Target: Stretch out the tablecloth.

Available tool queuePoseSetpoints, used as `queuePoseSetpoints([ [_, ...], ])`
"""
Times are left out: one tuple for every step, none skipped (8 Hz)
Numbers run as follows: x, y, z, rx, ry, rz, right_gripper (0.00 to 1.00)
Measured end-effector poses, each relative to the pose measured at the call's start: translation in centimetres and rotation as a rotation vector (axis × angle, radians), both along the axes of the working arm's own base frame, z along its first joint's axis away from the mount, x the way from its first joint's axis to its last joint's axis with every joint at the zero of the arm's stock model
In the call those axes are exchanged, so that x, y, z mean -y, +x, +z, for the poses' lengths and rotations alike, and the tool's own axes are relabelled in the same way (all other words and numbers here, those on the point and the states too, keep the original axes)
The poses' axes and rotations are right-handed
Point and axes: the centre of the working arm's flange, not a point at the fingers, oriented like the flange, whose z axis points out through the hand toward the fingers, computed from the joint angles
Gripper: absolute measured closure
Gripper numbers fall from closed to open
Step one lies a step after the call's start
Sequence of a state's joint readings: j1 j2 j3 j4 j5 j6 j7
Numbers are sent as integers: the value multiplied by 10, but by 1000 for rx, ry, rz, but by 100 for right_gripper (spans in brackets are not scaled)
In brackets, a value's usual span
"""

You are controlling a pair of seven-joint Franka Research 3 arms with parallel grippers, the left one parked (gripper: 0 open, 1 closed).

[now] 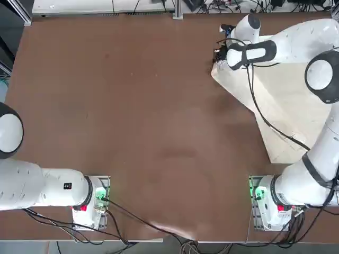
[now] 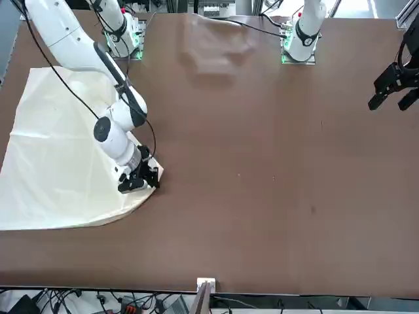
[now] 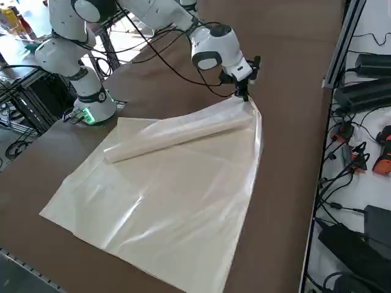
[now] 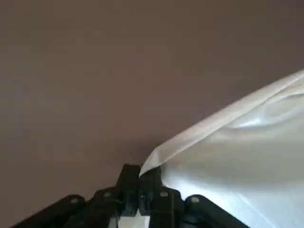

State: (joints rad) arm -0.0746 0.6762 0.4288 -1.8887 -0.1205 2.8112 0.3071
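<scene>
Right tool (image 4: 140, 172) clamped on a corner of the tablecloth (image 3: 183, 201), presumably to draw its folded edge out flat. Cloth lies on the counter (image 1: 132, 116), right of the counter's middle, one long fold toward the tool.

On my screens: one tablecloth (image 3: 177, 201), thin, cream to off-white, plain, faintly glossy. Lies at the right side of the brown table, as I count sides from the overhead view. Condition: partly spread, soft creases across the broad flat portion; one long fold or roll running over its upper surface toward a corner. That corner I find pinched between the right gripper's (image 4: 140, 178) closed fingers, the adjoining edge doubled over and slightly raised near them.
</scene>
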Motion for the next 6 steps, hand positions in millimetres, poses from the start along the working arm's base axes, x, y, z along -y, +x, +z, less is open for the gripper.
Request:
queuePoseSetpoints([
  [2,8,1,-1,17,-40,98],
  [5,17,2,-4,37,-83,98],
  [11,27,2,-10,57,-122,98],
  [19,37,2,-16,71,-158,98],
  [27,45,0,-24,83,-192,98],
  [34,52,-2,-29,94,-219,98],
])
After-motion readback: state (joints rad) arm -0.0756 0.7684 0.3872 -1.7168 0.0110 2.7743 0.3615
